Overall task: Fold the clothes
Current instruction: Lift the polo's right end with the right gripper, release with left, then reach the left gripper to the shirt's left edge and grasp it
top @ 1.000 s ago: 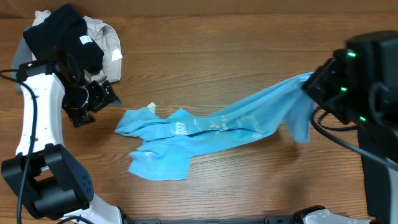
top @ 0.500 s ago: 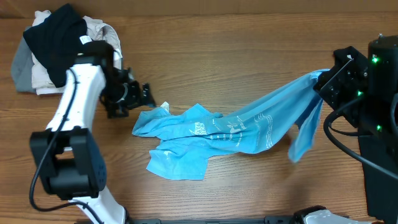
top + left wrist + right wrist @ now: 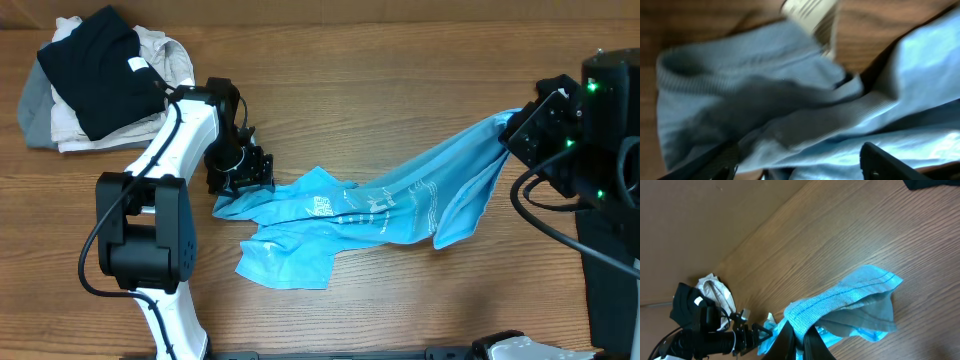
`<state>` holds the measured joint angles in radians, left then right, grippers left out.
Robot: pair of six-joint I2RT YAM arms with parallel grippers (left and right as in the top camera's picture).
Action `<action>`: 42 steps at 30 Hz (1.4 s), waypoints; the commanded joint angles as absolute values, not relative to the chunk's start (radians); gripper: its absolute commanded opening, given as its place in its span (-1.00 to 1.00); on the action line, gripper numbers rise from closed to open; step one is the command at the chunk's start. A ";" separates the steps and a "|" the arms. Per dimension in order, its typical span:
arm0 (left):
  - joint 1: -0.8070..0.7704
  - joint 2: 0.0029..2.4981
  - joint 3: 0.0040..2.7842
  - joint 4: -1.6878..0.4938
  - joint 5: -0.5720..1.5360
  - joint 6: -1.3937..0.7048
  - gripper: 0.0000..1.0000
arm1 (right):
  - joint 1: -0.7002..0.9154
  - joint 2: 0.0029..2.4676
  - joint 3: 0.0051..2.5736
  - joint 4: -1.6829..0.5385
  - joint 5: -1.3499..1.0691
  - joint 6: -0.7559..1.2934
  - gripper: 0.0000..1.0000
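Left gripper now moved from pile to left end of blue T-shirt, jaws wide astride collar. Table: wood. T-shirt: stretched across centre, left part crumpled on table, right end lifted. Black shirt: atop pile, far-left corner. Right gripper: pinched shut on T-shirt hem.

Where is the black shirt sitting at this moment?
In the overhead view, the black shirt lies at the far left of the table, atop a pile of pale garments, apart from the light blue T-shirt.
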<state>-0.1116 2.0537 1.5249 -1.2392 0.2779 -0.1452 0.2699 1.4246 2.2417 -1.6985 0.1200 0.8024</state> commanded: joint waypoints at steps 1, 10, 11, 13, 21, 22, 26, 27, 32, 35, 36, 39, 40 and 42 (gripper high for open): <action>-0.113 2.058 1.532 -1.288 0.223 -0.196 0.46 | 0.266 1.425 2.234 -1.694 0.138 0.783 -0.88; -0.116 2.017 1.542 -1.331 0.050 -0.217 0.30 | 0.266 1.481 2.231 -1.694 0.136 0.759 -0.86; -0.117 1.998 1.542 -1.328 0.041 -0.217 0.29 | 0.266 1.489 2.231 -1.694 0.133 0.753 -0.86; -0.124 1.958 1.542 -1.322 0.041 -0.199 0.25 | 0.266 1.501 2.229 -1.694 0.131 0.754 -0.86; -0.272 1.855 1.541 -1.308 0.042 -0.099 0.40 | 0.266 1.518 2.227 -1.694 0.126 0.755 -0.87; -0.298 1.861 1.538 -1.301 0.042 -0.096 0.42 | 0.266 1.518 2.227 -1.694 0.126 0.754 -0.87; -0.363 1.887 1.521 -1.269 0.041 -0.089 0.43 | 0.266 1.518 2.227 -1.694 0.126 0.749 -0.85; -0.374 1.892 1.520 -1.267 0.041 -0.089 0.43 | 0.266 1.518 2.227 -1.694 0.126 0.739 -0.85; -0.387 1.901 1.520 -1.248 0.041 -0.023 0.48 | 0.266 1.518 2.227 -1.694 0.126 0.728 -0.85; -0.387 1.914 1.517 -1.244 0.042 0.032 0.50 | 0.266 1.518 2.227 -1.694 0.126 0.728 -0.85; -0.387 1.921 1.513 -1.239 0.046 0.035 0.50 | 0.266 1.518 2.227 -1.694 0.126 0.728 -0.85; -0.389 1.950 1.502 -1.230 0.128 0.081 0.44 | 0.266 1.518 2.227 -1.694 0.126 0.728 -0.85; -0.393 1.961 1.499 -1.229 0.144 0.088 0.42 | 0.266 1.518 2.227 -1.694 0.126 0.728 -0.85; -0.402 1.988 1.491 -1.225 0.153 0.090 0.37 | 0.266 1.518 2.227 -1.694 0.126 0.728 -0.85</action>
